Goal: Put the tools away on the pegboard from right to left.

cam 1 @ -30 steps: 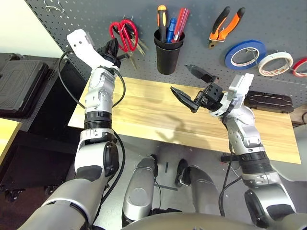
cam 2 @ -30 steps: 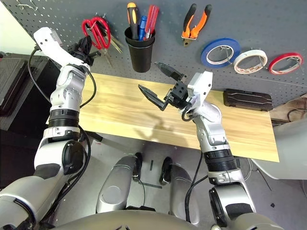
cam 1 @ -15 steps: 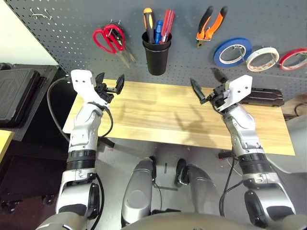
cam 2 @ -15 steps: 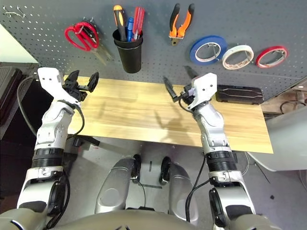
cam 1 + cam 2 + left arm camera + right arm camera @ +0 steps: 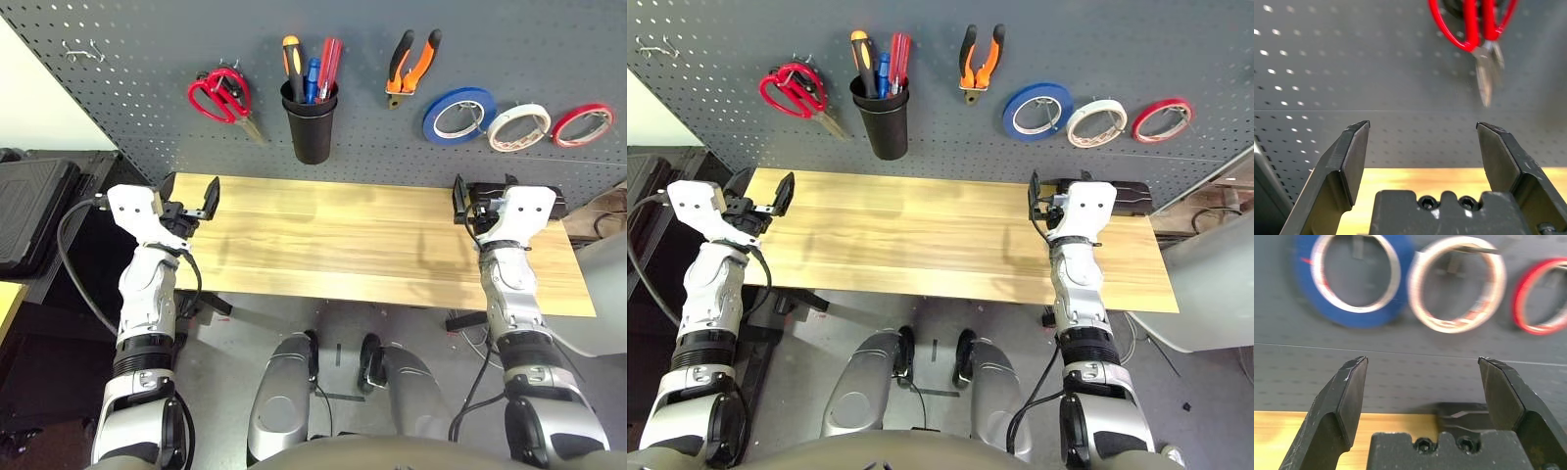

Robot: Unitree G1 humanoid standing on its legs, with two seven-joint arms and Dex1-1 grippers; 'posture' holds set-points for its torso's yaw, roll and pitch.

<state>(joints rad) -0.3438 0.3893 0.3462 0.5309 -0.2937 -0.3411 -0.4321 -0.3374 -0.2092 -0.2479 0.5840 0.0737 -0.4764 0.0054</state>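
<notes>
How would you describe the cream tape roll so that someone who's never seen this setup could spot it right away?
Look at the dark grey pegboard behind the wooden table. Towards its right side three tape rolls hang in a row. The white/cream tape roll is the middle one, between the larger blue roll and the thin red roll.

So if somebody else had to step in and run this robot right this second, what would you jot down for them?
Left gripper: open, holding nothing, above the left end of the wooden table.
Right gripper: open, holding nothing, above the right end of the table.
On the pegboard: white tape roll hanging between the blue tape roll and the red tape roll; pliers hung left of the blue roll; screwdriver standing in the black cup; red-handled scissors hung furthest left.
Done: all four tools appear to be put away.
Left: seemingly nothing. A black case lies on the table behind the right gripper.
</notes>
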